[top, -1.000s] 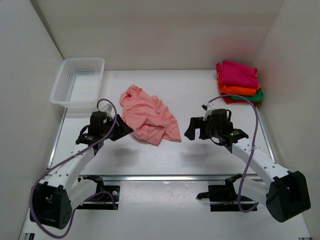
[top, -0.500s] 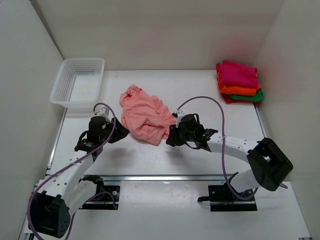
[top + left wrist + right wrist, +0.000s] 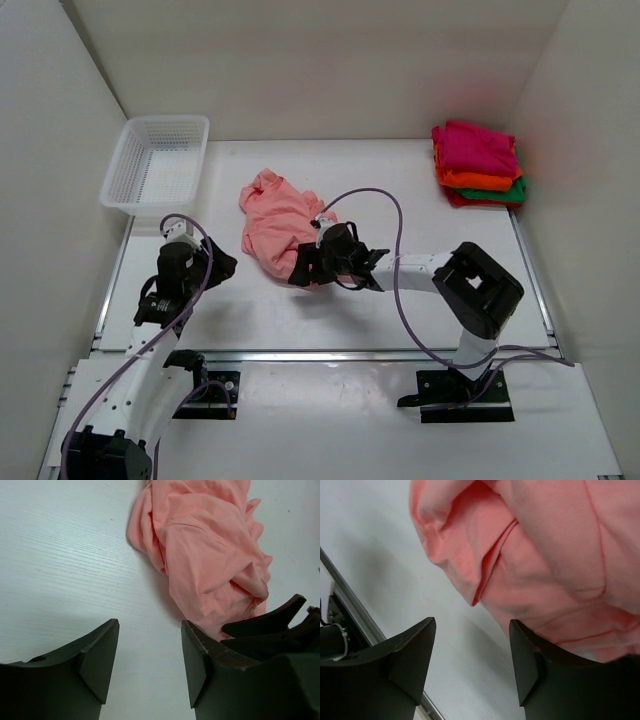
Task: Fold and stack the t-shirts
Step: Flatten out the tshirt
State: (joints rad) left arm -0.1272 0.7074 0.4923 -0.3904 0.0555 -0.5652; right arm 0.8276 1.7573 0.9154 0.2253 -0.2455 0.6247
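Note:
A crumpled salmon-pink t-shirt lies mid-table. My right gripper sits at its near edge, open. In the right wrist view the jaws frame bare table, with the pink cloth just ahead and resting against the right finger. To the shirt's left, my left gripper hovers open and holds nothing. Its wrist view shows the pink shirt ahead and the right gripper's fingers at the right. Folded t-shirts are stacked at the back right, magenta over orange over green.
A white mesh basket stands at the back left, against the left wall. White walls close in the table on three sides. A metal rail runs along the near edge, ahead of the arm bases.
The right arm has swept left across the table to the pink shirt's near edge. The left arm has drawn back to the left, away from the shirt.

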